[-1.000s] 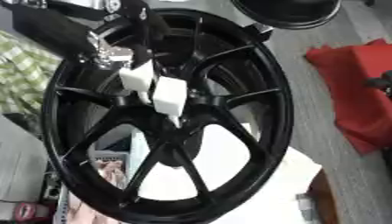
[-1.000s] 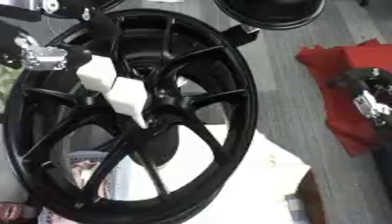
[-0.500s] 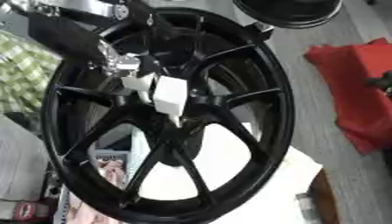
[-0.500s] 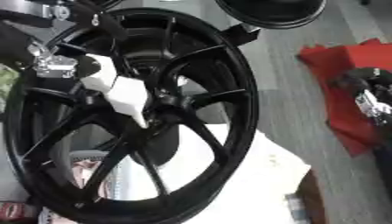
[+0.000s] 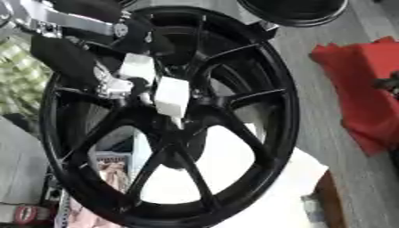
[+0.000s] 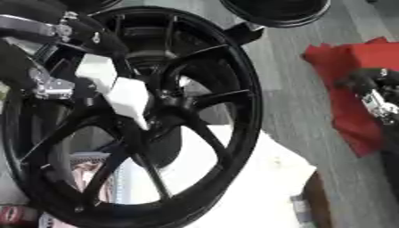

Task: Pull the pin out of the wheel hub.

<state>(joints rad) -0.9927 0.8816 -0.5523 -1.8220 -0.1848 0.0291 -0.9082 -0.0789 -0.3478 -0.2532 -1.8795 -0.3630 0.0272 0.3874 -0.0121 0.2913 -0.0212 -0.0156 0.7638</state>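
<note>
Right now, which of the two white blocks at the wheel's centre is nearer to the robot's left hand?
The upper, smaller white block: it lies right beside the left hand. The larger lower block sits over the black wheel's hub, farther right.

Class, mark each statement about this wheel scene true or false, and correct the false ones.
1. The wheel is black. True.
2. A white block sits at the wheel's centre. True.
3. The cloth to the right is green. False: it is red.
4. The robot's left hand is at the white block by the hub. True.
5. The robot's right hand is on the wheel rim. False: it is apart, over the red cloth.
</note>
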